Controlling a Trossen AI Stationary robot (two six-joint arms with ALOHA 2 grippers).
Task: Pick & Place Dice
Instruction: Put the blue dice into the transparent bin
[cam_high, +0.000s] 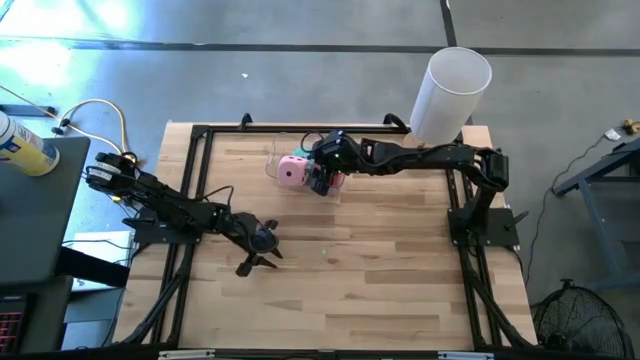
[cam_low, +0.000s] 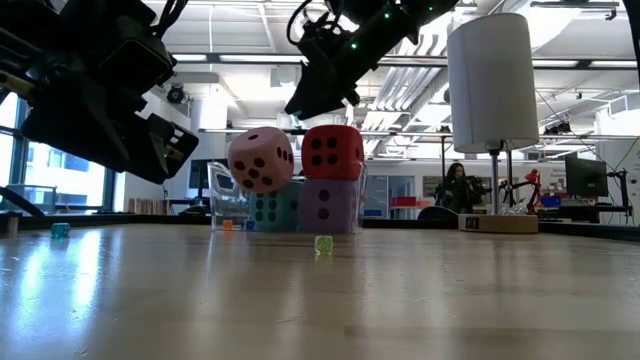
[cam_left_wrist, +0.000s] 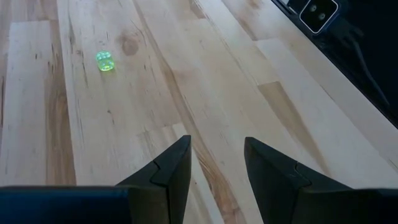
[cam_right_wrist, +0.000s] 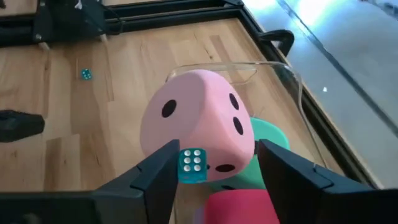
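Wooden worktop (cam_high: 400, 290), far edge: I see right gripper (cam_right_wrist: 214, 163) spread above the red die (cam_right_wrist: 199, 121); left gripper (cam_left_wrist: 216, 163) parted, empty.

Two arms, matte black throughout, slim jointed links. Left arm (cam_high: 170, 208): black cable bundle bunched near its shoulder end. Right arm (cam_high: 420, 157): chunky housings at the joints, small green lights along its wrist seen from low. Both grippers: two flat black fingers (cam_left_wrist: 168, 171), angular and stepped, tapering to blunt tips.
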